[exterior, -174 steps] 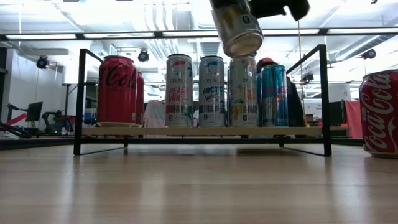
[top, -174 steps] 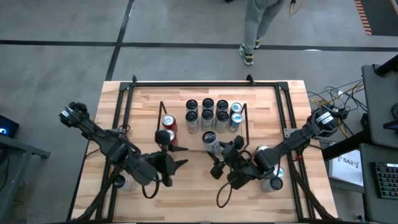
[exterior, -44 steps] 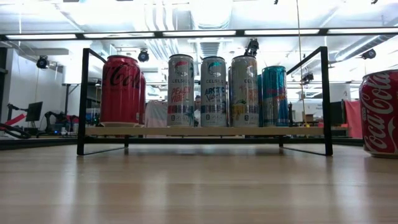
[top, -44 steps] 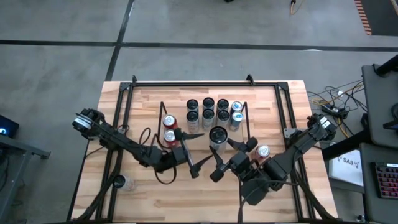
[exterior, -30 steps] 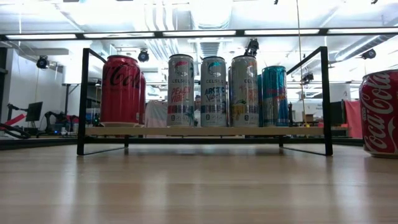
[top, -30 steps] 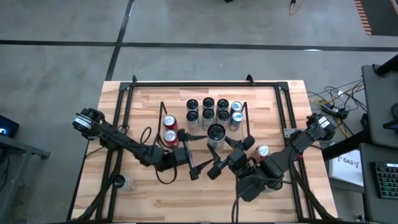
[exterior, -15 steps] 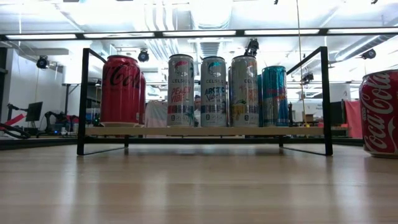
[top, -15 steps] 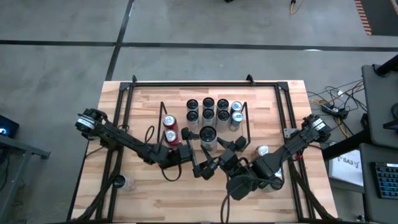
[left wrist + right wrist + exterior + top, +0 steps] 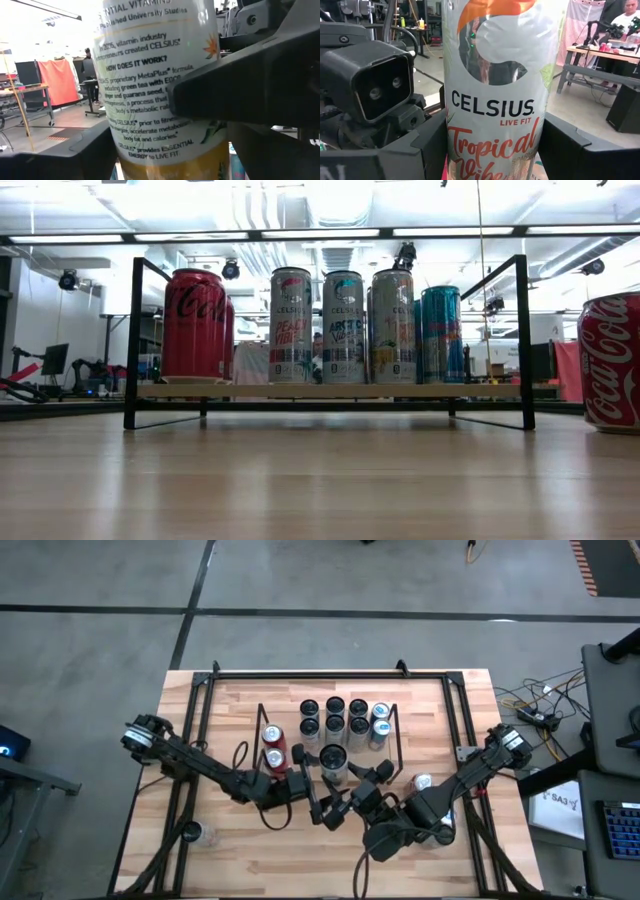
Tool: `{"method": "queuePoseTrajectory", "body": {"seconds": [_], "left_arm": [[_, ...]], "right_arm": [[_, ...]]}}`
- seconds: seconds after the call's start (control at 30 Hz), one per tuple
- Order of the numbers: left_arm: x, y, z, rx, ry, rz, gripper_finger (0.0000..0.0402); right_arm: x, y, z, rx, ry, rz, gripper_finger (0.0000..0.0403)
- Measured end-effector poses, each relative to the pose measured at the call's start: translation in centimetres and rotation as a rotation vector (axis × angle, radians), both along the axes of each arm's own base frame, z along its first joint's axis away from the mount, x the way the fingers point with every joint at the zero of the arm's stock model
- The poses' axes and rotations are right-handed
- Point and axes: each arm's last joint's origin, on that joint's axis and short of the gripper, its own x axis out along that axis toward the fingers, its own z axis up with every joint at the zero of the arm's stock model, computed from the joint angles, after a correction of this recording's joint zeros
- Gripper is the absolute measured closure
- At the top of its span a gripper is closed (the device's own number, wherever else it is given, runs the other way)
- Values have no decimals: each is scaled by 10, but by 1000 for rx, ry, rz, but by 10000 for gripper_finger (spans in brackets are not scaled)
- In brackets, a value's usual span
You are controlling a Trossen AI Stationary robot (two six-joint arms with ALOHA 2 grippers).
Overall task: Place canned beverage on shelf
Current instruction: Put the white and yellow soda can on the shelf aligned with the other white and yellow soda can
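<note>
A slim Celsius can [image 9: 334,761] stands upright in the air just in front of the shelf [image 9: 397,736], above what the low view takes in. My right gripper [image 9: 350,786] is shut on the can [image 9: 495,95]. My left gripper [image 9: 318,786] is open. Its fingers [image 9: 60,160] stand on either side of the same can [image 9: 160,85], and I see no touch. On the shelf's [image 9: 330,391] wood base stand several slim cans [image 9: 345,325] and red cola cans [image 9: 195,325]. My right gripper pinches the can's round wall [image 9: 451,131] about mid-height between its two fingers [image 9: 422,145]. The fingers come in level from the table's near right side. The can stands upright in the hold, lifted clear of the table and shelf.
A red cola can [image 9: 610,360] stands on the table right of the shelf, also seen from above as a can [image 9: 422,782] by my right arm. Another can [image 9: 195,833] stands near the table's near left corner. The table's black tubular frame [image 9: 300,674] runs around it.
My right gripper has lifted the upright can higher, and my left gripper has moved across to put its fingers on either side of it. The can has stayed upright and clear of the table.
</note>
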Motion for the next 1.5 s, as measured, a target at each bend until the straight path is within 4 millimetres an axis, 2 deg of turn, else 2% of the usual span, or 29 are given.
{"method": "queuePoseTrajectory", "body": {"seconds": [0.2,0.3,0.47,0.73,0.93,1.13,1.33,1.5], "left_arm": [[0,0,-1,23,17,11,125],[0,0,-1,23,17,13,156],[0,0,-2,62,34,25,156],[0,0,-4,162,90,92,160],[1,-1,-12,234,170,118,160],[0,-1,-11,242,176,141,161],[0,-1,-11,242,173,141,162],[0,-1,-10,241,172,140,162]], "right_arm": [[1,1,-3,7,8,18,171],[1,1,-3,1,15,18,151],[0,1,-3,-4,20,20,118],[-2,3,-2,-35,61,49,117],[-7,3,15,-77,96,91,100],[-11,7,29,-126,132,116,85],[-13,9,40,-144,137,126,102],[-12,8,40,-138,130,123,139]]}}
